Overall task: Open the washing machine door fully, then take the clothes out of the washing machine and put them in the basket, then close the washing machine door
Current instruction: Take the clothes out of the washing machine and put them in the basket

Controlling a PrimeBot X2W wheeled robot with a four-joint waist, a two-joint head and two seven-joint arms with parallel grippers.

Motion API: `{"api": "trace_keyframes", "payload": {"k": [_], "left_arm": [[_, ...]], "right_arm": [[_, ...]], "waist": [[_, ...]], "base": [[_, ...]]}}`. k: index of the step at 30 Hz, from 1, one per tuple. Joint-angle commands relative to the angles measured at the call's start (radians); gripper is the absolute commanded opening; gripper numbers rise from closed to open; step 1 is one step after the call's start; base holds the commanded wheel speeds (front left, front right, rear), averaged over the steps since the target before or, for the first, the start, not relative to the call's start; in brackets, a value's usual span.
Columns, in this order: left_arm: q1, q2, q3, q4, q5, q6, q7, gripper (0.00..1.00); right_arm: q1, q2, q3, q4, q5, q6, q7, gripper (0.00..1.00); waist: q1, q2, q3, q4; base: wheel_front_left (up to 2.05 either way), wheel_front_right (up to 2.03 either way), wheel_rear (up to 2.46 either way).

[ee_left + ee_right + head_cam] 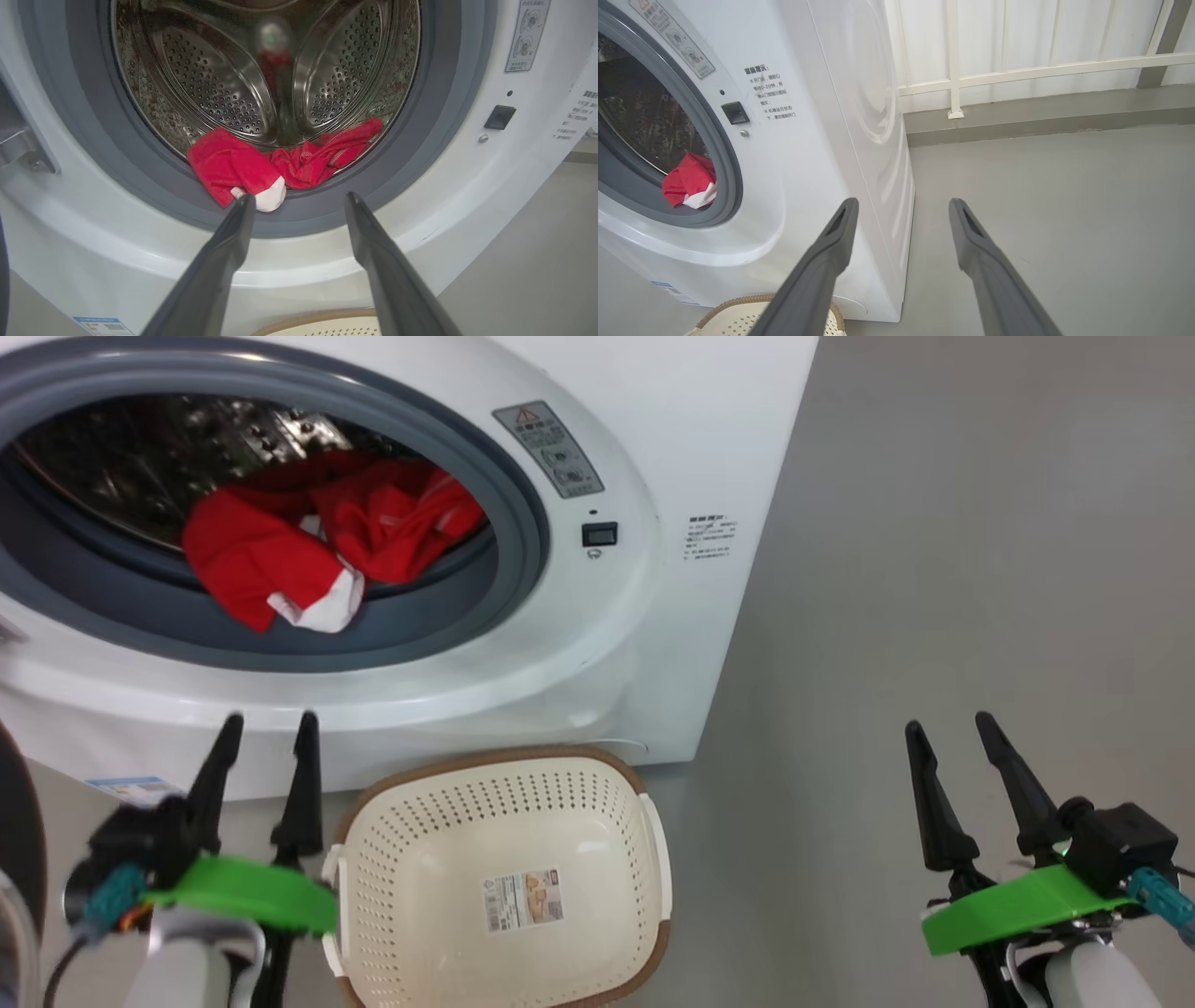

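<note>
Currently my left gripper point(268, 723) and right gripper point(948, 723) stand empty, fingers apart, before the washing machine point(653, 448), with the clothes point(280, 546) at its open mouth and the basket point(485, 761) just below, presumably for short transfer.

Red-and-white clothes point(252, 560) lie on the grey gasket point(448, 616) of the open washing machine point(653, 644). The cream basket point(420, 840) stands upright just before it.

Head camera looks down on the washing machine point(672, 616) and basket point(420, 859). Left wrist faces the drum point(224, 93) closely; right wrist skims the machine's side. All share the gasket point(518, 551).
</note>
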State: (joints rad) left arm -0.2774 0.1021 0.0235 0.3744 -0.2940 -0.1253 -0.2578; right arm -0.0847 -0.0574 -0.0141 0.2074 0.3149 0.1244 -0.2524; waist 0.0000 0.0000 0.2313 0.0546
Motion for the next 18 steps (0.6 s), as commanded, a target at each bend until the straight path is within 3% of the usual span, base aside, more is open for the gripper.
{"api": "trace_keyframes", "payload": {"k": [1,8,18], "left_arm": [[-0.062,0.024,0.023,0.015,0.019,-0.005,-0.004,1.00],[-0.283,0.068,-0.017,0.230,0.034,-0.005,-0.004,1.00],[-0.523,0.169,-0.115,0.486,-0.040,-0.005,-0.004,1.00]], "right_arm": [[-0.038,-0.003,0.031,-0.028,0.004,0.006,-0.009,1.00],[-0.085,0.003,0.036,-0.032,0.009,0.006,-0.009,1.00],[-0.126,0.007,0.049,-0.036,0.046,0.006,-0.009,1.00]], "waist": [[0.0000,0.0000,0.033,-0.020],[0.0000,0.0000,0.116,-0.080],[0.0000,0.0000,0.195,-0.169]], "base": [[0.00,0.00,0.00],[0.00,0.00,0.00],[0.00,0.00,0.00]]}}
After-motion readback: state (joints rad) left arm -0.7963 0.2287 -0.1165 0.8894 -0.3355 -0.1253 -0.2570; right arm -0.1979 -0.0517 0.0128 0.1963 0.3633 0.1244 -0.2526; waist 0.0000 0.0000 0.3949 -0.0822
